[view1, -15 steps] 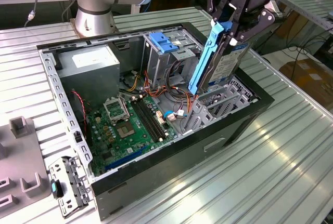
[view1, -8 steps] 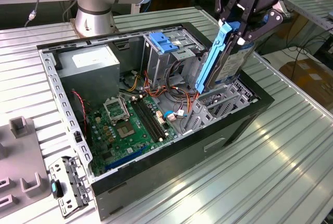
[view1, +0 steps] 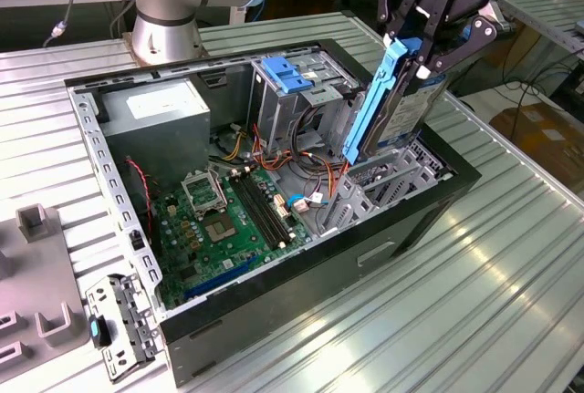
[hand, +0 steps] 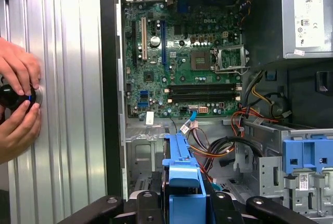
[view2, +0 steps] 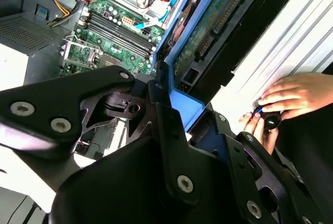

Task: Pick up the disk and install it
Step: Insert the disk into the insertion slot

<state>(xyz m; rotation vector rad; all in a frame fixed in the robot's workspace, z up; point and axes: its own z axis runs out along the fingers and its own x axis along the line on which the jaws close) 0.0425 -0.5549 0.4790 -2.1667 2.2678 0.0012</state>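
In the exterior view, my gripper [view1: 427,46] is shut on the disk [view1: 408,110], a dark grey drive with blue side rails. The drive hangs nearly upright, slightly tilted, over the open computer case [view1: 429,206]. Its lower end sits at the metal drive cage [view1: 379,183] at the exterior view's right end of the case. The second wrist view shows the disk's green circuit-board underside [view2: 210,24] and a blue rail between my black fingers [view2: 166,125]. In the first wrist view the blue rail end [hand: 181,174] sticks out from the gripper [hand: 182,206] above the cage.
Inside the case lie a green motherboard [view1: 224,215], a large grey metal box [view1: 164,124], a blue plastic bracket [view1: 287,74] and loose cables [view1: 310,170]. A person's hands [hand: 18,99] hold a black knob on the ribbed table beside the case. Grey fixtures [view1: 41,229] stand at the exterior view's left.
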